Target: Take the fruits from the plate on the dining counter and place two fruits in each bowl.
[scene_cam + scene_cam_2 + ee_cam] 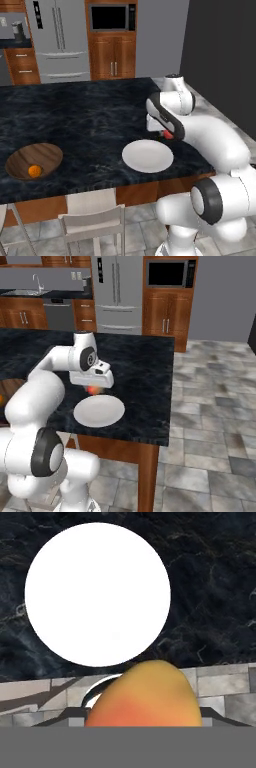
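Observation:
The white plate (147,155) lies bare near the front edge of the black dining counter (75,115). Over its front rim, well above the stone, my gripper (168,134) is shut on a red-orange fruit (92,389). In the hand view that fruit (145,694) bulges up large at the bottom between the finger tips, with the plate (97,594) beyond it. At the counter's left end sits the brown wooden bowl (42,155) holding an orange ball (34,171).
Two pale chairs (92,215) stand tucked under the counter's front edge. A steel fridge (57,40) and wooden cabinets (112,55) line the back wall. Tiled floor (215,406) opens to the right of the counter.

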Controlling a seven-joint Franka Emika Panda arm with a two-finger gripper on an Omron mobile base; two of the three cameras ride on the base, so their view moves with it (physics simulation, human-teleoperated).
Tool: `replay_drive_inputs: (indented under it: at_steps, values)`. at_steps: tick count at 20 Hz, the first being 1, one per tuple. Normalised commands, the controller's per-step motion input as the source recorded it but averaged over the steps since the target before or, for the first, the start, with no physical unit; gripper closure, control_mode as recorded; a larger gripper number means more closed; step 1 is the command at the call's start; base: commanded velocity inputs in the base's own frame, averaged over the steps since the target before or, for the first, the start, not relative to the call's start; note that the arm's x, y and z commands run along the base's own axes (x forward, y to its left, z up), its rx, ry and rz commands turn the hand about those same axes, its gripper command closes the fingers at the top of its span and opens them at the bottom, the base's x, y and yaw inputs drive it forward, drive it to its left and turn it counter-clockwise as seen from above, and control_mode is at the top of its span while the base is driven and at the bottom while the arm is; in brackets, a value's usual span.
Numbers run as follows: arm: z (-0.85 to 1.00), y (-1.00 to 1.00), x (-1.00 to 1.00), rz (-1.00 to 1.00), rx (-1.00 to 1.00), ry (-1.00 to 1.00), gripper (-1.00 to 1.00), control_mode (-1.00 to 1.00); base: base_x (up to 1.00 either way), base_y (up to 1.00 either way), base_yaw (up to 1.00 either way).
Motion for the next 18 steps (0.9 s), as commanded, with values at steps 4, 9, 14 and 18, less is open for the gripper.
replay_drive_inputs:
  at_steps: [4,9,14,18]
  values:
    - [0.28,-0.03,-0.34,0.04,0.01,0.0,1.0,-1.0,0.0,0.0,0.0]
    - [0.17,-0.33,-0.42,0.02,0.05,0.0,1.0,-1.0,0.0,0.0,0.0]
    - [0.03,-0.22,-0.44,0.01,0.01,0.0,1.0,-1.0,0.0,0.0,0.0]
    - [0.08,-0.02,-0.46,0.0,0.0,-0.02,1.0,-1.0,0.0,0.0,0.0]
